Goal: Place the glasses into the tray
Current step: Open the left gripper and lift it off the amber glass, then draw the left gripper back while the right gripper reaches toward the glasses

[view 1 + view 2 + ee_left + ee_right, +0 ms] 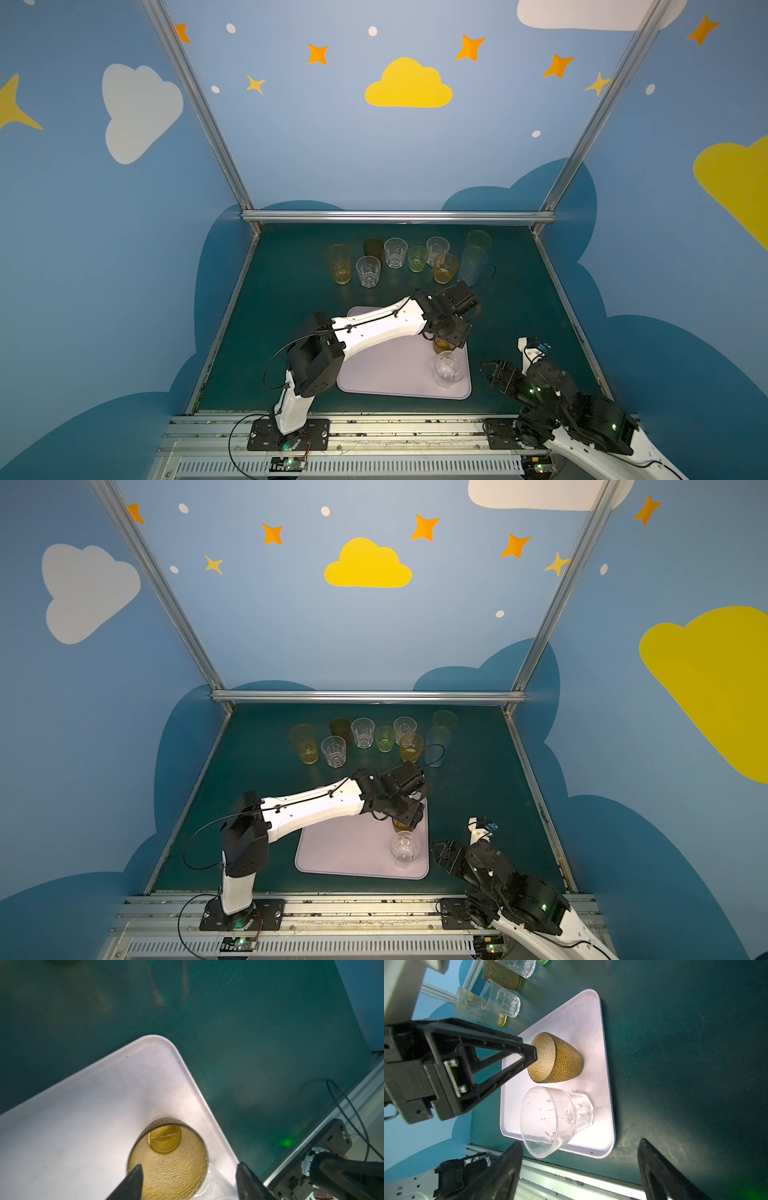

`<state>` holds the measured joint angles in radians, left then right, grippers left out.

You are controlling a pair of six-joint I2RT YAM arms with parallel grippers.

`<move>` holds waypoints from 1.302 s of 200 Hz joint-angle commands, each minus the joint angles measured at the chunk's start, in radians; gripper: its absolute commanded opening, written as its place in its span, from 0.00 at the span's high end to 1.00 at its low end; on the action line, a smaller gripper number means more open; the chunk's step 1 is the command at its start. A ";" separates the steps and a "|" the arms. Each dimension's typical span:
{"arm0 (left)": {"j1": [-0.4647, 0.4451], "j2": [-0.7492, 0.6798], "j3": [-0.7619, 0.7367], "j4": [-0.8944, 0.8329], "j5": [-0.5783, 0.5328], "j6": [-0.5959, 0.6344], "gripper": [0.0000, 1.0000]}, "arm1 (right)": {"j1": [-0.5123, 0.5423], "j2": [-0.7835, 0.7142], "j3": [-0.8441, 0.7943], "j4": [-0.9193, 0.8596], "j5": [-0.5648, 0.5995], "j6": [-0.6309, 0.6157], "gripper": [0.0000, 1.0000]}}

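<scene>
- Starting at the near rail (374, 432): the right gripper (488, 370) hovers just off the tray's near right corner, jaws spread wide, nothing between them.
- The tray (374, 374) lies flat on the green mat (291, 332). Two of the glasses stand upright along its right side.
- Nearer one: clear faceted tumbler (449, 368), mouth up.
- Just beyond it: amber dimpled tumbler (558, 1059). The left gripper (189, 1167) sits over its rim with jaws parted. One jaw overlaps the rim and the other stands clear, so there is no squeeze on it.
- Far end of the mat: nine more wait outside the tray, from the tall yellow tumbler (339, 264) across to the tall pale blue tumbler (473, 264).
- Handling, my guess: light, stiff, thin-walled, smooth and tapered, so slick in a side pinch. The best hold looks like the rim, one finger inside and one outside. The tall ones likely tip easily, and crowded neighbours leave little finger room.
</scene>
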<state>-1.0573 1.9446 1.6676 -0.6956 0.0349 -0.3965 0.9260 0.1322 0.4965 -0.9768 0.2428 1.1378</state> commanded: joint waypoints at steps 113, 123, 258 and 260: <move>0.126 -0.563 -0.450 0.096 -0.378 -0.037 0.00 | -0.012 0.528 0.323 0.145 -0.037 -0.320 0.14; 0.133 -0.622 -0.515 0.133 -0.392 -0.046 0.00 | -0.018 0.588 0.370 0.141 -0.034 -0.351 0.14; 0.198 -1.099 -0.838 0.155 -0.147 -0.100 0.00 | -0.325 1.310 0.888 0.160 -0.361 -0.675 0.14; 0.199 -1.102 -0.839 0.154 -0.144 -0.101 0.00 | -0.329 1.327 0.901 0.152 -0.361 -0.679 0.14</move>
<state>-0.8627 0.8730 0.8448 -0.5156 -0.1886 -0.4755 0.6277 1.3506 1.2964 -0.7910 -0.0555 0.5423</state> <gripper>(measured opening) 0.996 0.858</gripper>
